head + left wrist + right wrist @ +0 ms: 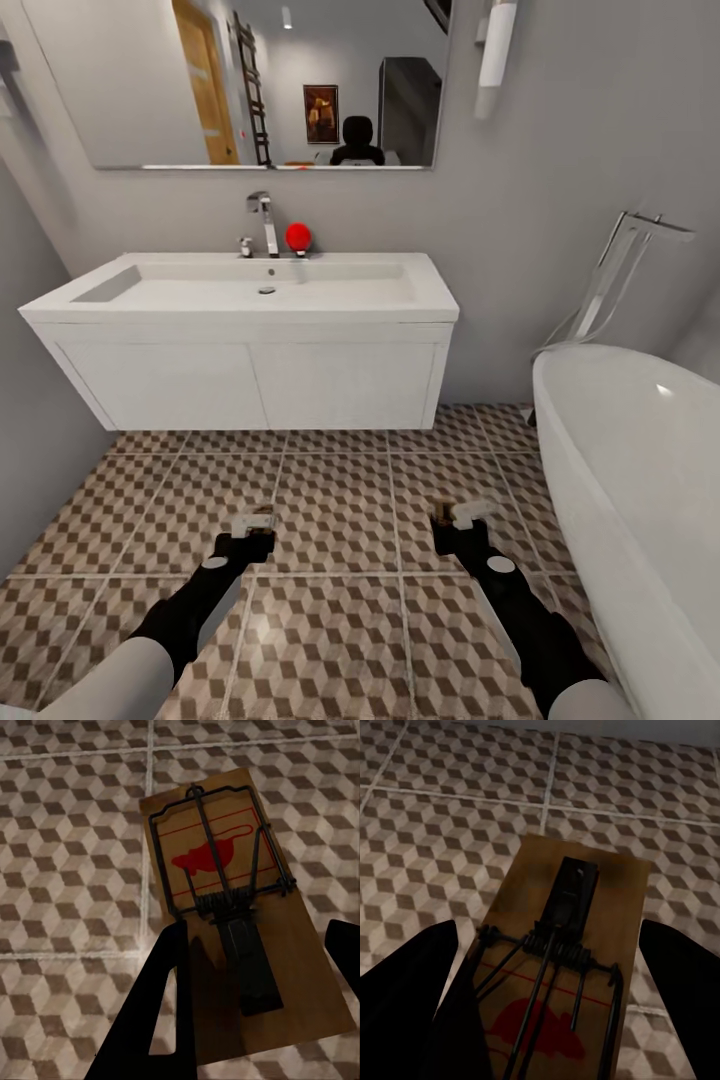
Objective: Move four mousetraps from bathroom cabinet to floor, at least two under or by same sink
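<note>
Plain grey walls (pixel 560 200) enclose the room. A wide frameless mirror (pixel 250 80) hangs on the far wall, reflecting a wooden door and a framed picture. A white tubular wall lamp (pixel 496 45) glows beside the mirror. An oval white bathtub (pixel 640 470) with a chrome floor-standing tap (pixel 625 262) stands along one side.

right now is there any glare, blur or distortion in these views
Head view: wide-angle stretch, the sink front's edges still straight; soft glare patch on the floor tiles. Left wrist view: bright glint on the grout beside the mousetrap, which is sharp. Right wrist view: dimmer, with the near end of its mousetrap dark.
</note>
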